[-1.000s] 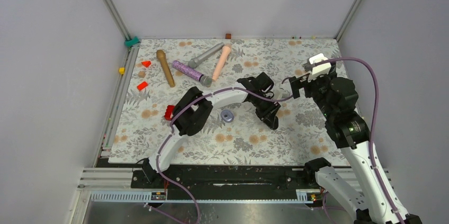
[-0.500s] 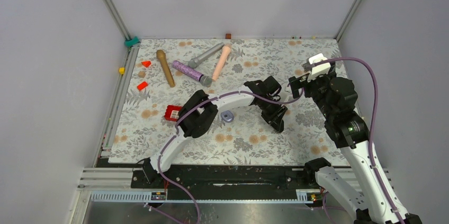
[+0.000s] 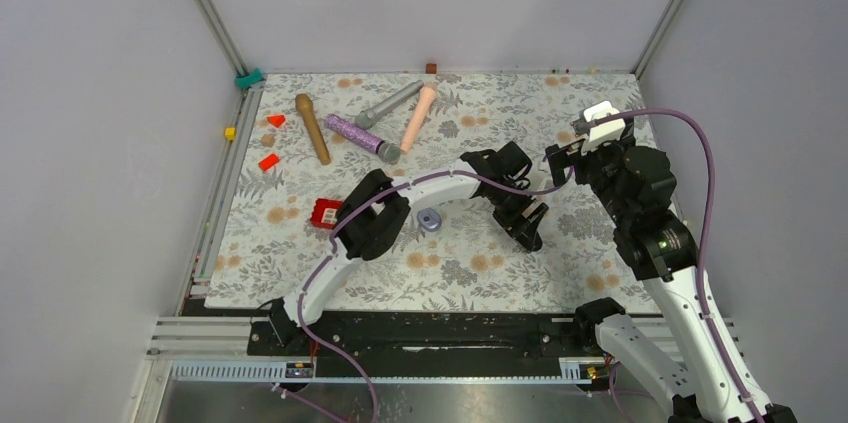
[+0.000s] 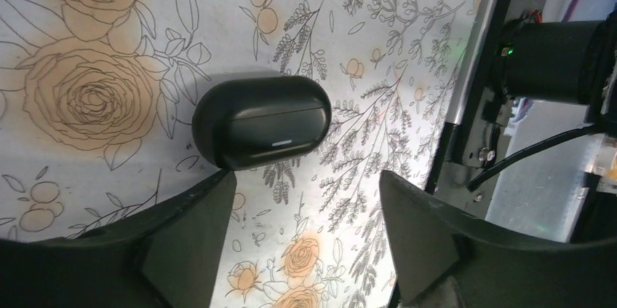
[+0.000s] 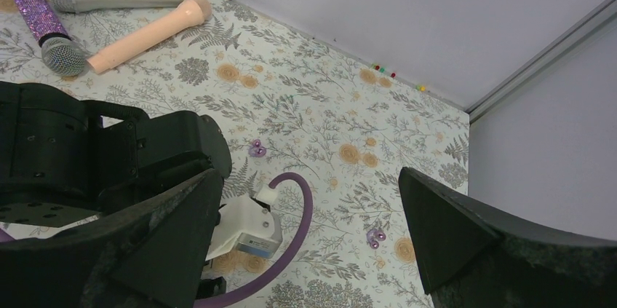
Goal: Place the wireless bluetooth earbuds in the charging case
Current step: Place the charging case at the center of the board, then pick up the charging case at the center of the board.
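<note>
The lavender charging case lies on the floral mat near the middle, its dark inside showing. My left gripper is to its right, well clear of it. In the left wrist view this gripper stands open with nothing between its fingers, and a shut black oval pebble-like object rests on the mat just past the left fingertip. My right gripper hangs wide open above the mat's right side. Two tiny lilac buds with magenta tips, seemingly the earbuds, lie apart on the mat below it.
A red square tray sits left of the case, beside the left arm's elbow. Several microphones lie at the back of the mat, with small red blocks at the left. The metal front rail runs close to the black object.
My left arm shifted slightly to the right. Its jaws went from shut to open, and the black oval object lies free on the mat. The right arm stayed still.
</note>
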`<state>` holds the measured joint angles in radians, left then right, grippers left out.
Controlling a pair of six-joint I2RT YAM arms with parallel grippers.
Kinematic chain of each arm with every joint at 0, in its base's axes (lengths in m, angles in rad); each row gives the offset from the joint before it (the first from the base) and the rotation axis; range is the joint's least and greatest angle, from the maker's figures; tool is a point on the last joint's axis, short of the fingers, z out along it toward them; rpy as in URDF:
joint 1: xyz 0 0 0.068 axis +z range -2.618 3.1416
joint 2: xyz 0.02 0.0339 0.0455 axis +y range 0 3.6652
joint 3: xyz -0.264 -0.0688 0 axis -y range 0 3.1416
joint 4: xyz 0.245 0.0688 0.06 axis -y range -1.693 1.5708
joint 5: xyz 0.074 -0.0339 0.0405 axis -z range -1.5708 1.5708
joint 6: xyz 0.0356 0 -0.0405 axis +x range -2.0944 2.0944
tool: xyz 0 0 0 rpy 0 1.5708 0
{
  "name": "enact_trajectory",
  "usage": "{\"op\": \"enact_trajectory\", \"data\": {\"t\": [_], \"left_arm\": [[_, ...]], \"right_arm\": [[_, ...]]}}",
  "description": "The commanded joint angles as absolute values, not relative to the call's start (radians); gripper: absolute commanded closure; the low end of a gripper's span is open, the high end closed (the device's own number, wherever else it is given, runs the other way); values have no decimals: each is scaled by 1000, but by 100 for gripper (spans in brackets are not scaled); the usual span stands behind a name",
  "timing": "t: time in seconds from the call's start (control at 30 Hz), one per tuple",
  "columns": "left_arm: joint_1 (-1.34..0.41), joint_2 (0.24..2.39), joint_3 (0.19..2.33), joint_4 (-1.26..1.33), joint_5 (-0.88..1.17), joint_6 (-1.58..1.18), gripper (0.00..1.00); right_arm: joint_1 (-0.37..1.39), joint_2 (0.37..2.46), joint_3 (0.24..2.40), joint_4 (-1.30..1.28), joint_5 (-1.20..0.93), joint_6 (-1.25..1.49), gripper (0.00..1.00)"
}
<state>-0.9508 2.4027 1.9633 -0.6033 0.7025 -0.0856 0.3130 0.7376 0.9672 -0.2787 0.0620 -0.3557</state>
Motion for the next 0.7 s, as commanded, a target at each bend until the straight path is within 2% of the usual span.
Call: {"op": "enact_trajectory", "data": {"t": [0.0, 0.07, 0.1, 0.4, 0.57, 0.67], "left_arm": [[-945, 2308, 1990, -648, 628, -22, 16], [-934, 2258, 1981, -672, 613, 24, 3], [-926, 2228, 1971, -686, 603, 49, 2], [-776, 1942, 1743, -691, 399, 217, 1], [-736, 1890, 1613, -724, 190, 259, 1], [-731, 1893, 1550, -748, 144, 244, 1]], "right_arm": [[307, 729, 973, -234, 61, -338, 1], [307, 727, 974, -234, 63, -336, 1], [307, 727, 974, -234, 63, -335, 1], [307, 736, 979, -244, 39, -318, 1], [307, 747, 980, -243, 20, -314, 0], [307, 750, 982, -243, 9, -309, 1]]}}
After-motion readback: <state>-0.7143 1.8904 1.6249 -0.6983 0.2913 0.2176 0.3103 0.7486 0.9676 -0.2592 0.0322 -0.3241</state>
